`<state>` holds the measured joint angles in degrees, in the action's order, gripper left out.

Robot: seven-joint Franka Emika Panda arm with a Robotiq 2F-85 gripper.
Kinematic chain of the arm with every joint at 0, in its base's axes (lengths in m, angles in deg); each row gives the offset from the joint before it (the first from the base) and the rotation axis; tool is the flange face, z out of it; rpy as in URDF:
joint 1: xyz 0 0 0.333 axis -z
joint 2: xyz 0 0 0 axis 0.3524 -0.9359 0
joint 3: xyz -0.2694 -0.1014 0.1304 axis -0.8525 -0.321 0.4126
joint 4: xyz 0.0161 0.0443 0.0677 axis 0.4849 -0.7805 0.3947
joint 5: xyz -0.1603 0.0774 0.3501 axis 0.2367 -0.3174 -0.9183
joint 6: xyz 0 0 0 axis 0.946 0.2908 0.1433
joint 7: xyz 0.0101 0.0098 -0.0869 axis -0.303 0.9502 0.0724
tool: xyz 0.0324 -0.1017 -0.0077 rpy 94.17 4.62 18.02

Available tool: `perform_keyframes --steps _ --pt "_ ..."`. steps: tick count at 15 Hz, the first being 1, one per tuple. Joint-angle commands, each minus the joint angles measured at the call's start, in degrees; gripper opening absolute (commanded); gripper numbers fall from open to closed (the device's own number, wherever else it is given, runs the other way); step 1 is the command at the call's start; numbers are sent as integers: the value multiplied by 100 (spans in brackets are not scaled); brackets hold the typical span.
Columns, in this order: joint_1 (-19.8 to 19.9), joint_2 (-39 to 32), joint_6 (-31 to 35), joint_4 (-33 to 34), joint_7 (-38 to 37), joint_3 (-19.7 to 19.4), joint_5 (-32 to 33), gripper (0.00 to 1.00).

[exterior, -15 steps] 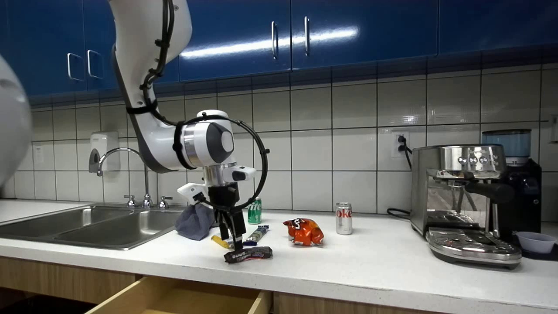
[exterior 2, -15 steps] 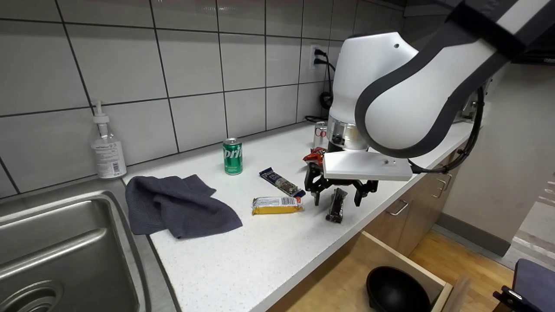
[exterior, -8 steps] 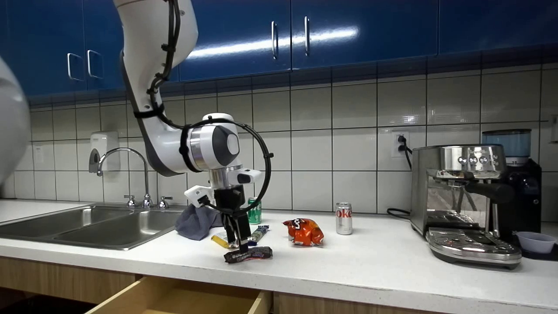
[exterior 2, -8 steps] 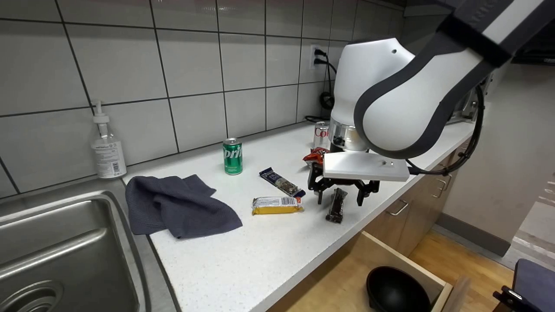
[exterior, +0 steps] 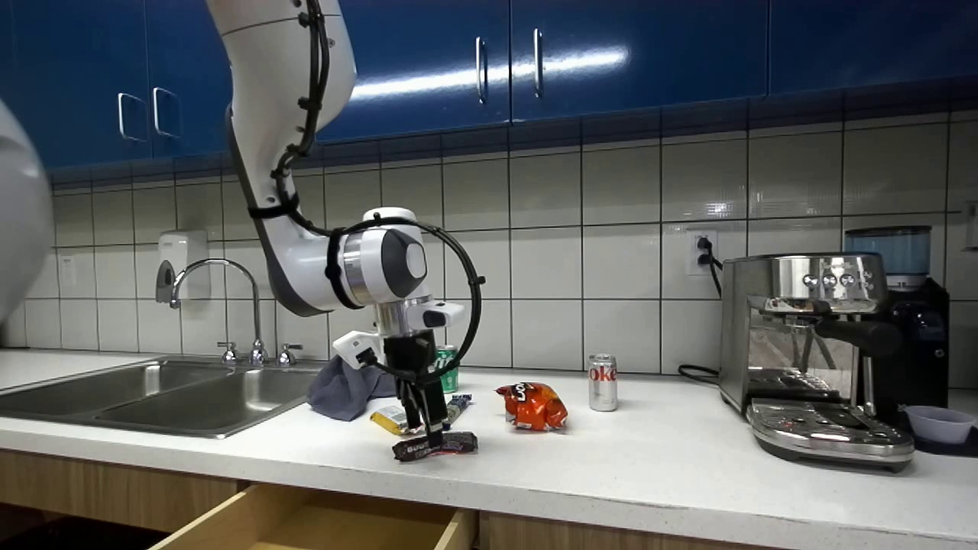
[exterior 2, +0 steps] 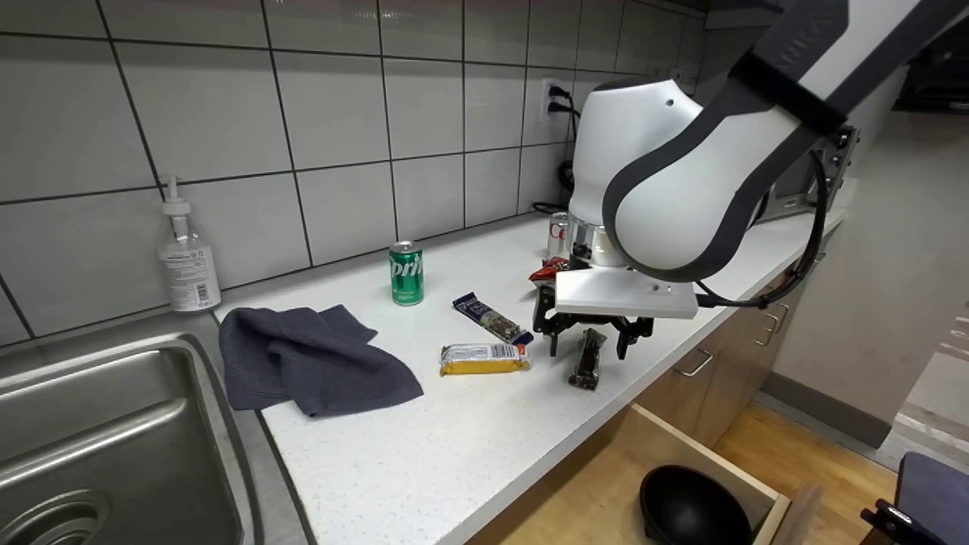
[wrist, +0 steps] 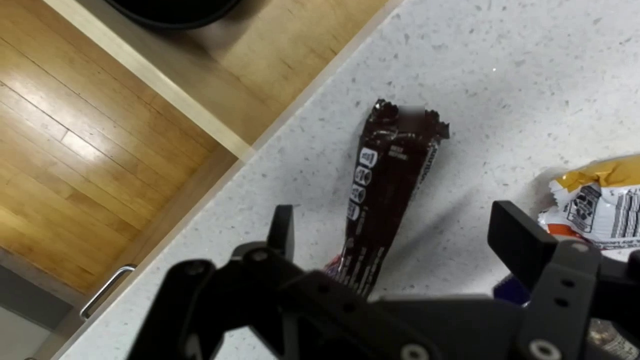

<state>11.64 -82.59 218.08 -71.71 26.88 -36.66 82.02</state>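
My gripper [wrist: 400, 235] is open and empty, pointing down over a dark brown wrapped bar [wrist: 387, 185] on the white counter. One finger is on each side of the bar, apart from it; the gripper hides the bar's lower end in the wrist view. The gripper shows in both exterior views [exterior: 425, 434] [exterior 2: 587, 350], and so does the dark bar [exterior: 458, 443] [exterior 2: 586, 367]. A yellow and white wrapped bar [exterior 2: 484, 359] lies beside it, near one finger in the wrist view [wrist: 607, 210]. A blue-ended bar [exterior 2: 492, 318] lies behind, its blue end [wrist: 509, 290] partly hidden by that finger.
An open wooden drawer [exterior 2: 598, 454] below the counter edge holds a black bowl [exterior 2: 693, 503]. A grey cloth [exterior 2: 303, 359], green can [exterior 2: 406, 274], red chip bag [exterior: 532, 406] and silver can [exterior: 603, 382] are on the counter. A sink [exterior 2: 113, 424] and coffee machine [exterior: 810, 286] stand farther off.
My open gripper has shifted along the dark bar, to the right in an exterior view, and sits slightly lower. The bars and other objects have not moved.
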Motion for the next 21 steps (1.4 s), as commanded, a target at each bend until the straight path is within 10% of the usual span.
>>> perform_keyframes --steps 1,7,8,16,21 --pt "34 -151 -160 244 -124 -19 55 100" --pt "42 -292 -172 349 -43 -16 -23 100" --pt "33 -309 -171 358 -50 -25 -14 75" --pt "31 -338 -156 358 -22 -21 -49 18" --pt "-21 -191 -146 251 -75 -63 27 4"
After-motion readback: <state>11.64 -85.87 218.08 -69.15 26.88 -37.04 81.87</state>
